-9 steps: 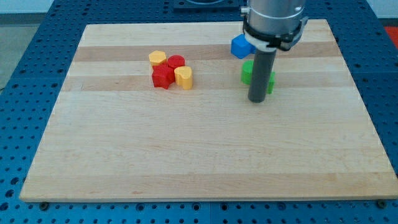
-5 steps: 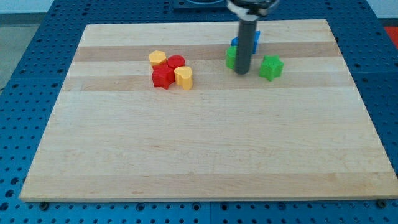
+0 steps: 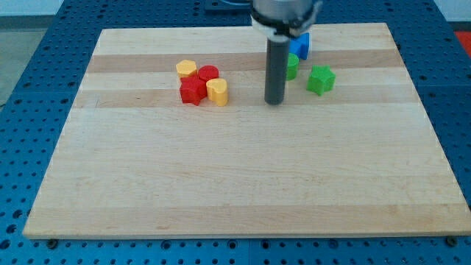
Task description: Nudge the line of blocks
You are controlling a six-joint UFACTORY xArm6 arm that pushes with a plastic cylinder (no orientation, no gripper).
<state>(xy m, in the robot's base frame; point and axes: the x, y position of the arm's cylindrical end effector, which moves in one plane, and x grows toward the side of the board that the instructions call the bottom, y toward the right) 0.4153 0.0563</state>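
A: Where's my tip (image 3: 274, 101)?
B: On the table (image 3: 235, 177), below-left of the green block (image 3: 292, 66). Blue block (image 3: 299, 46) and green star (image 3: 321, 79) sit close by.
A: Fingers?
B: None; just a rod.

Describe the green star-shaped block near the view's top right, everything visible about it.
The green star-shaped block looks like matte plastic with a lobed, star-like outline. It lies flat on the wooden board, standing alone and touching nothing else. The blue block lies toward the view's top left of it, and my tip rests on the board to its left, apart from it.
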